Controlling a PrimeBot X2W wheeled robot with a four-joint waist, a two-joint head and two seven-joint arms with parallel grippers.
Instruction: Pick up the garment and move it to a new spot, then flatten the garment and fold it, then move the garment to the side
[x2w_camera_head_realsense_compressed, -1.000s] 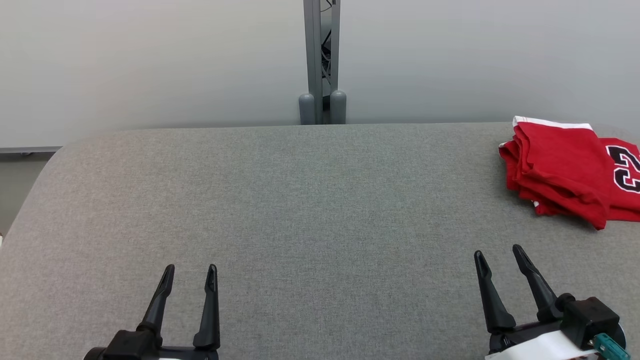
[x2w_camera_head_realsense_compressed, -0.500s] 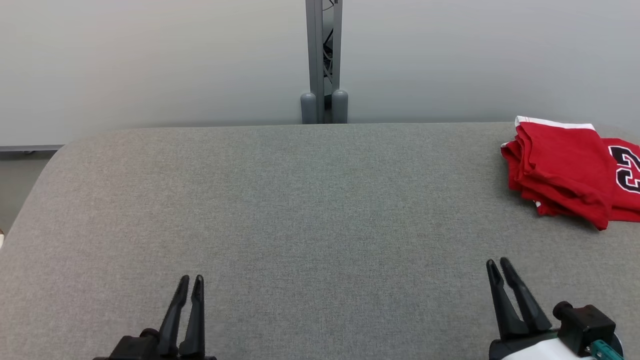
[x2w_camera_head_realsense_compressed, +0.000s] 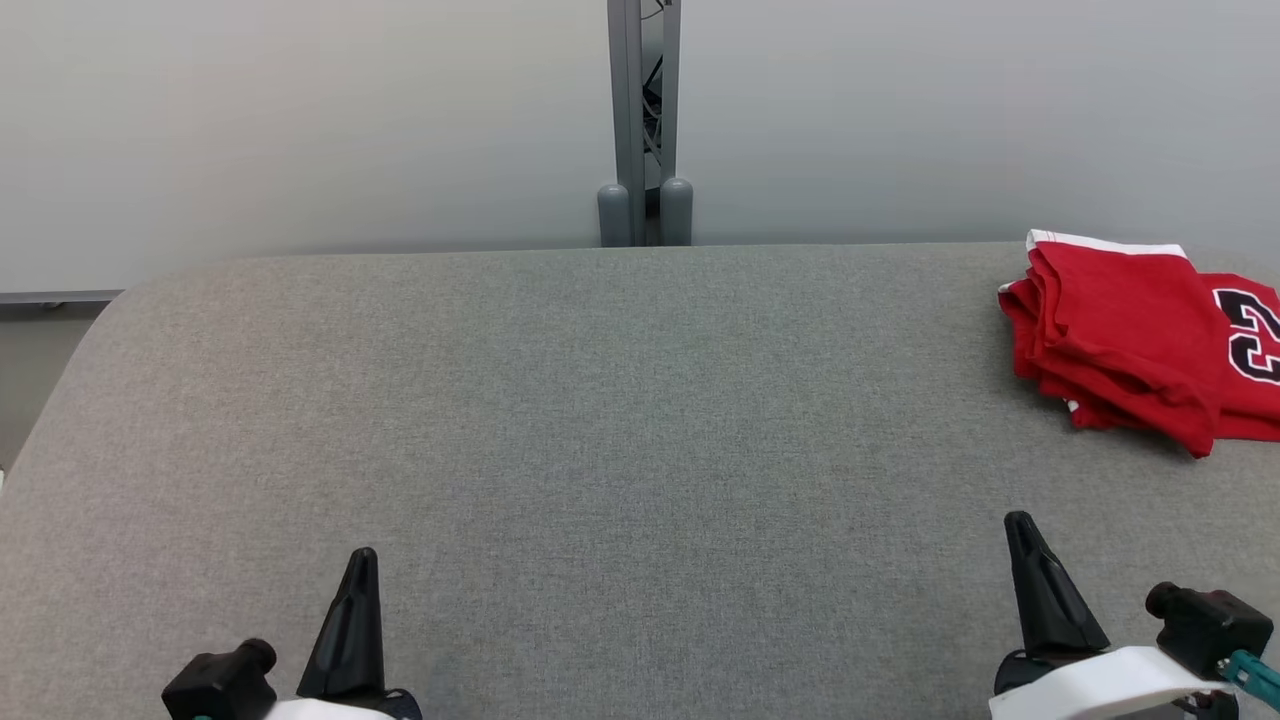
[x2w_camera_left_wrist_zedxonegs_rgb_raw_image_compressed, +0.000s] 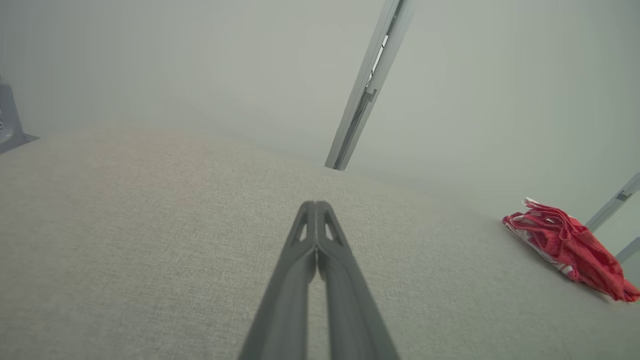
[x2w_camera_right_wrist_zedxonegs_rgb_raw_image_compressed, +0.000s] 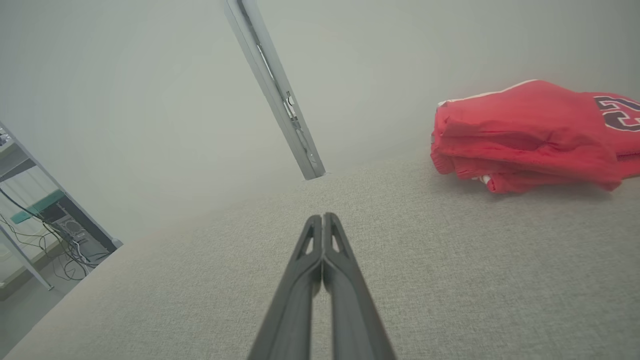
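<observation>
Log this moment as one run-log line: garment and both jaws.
garment: red, folded, far right of table | left jaws: shut, empty | right jaws: shut, empty, clear of garment | task: looks complete

Grey fabric table, pale wall, grey metal post behind

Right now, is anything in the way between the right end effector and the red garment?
Nothing visible is. Bare grey table cover lies between the right end effector, shut and empty, and the red garment at the table's far right.
</observation>
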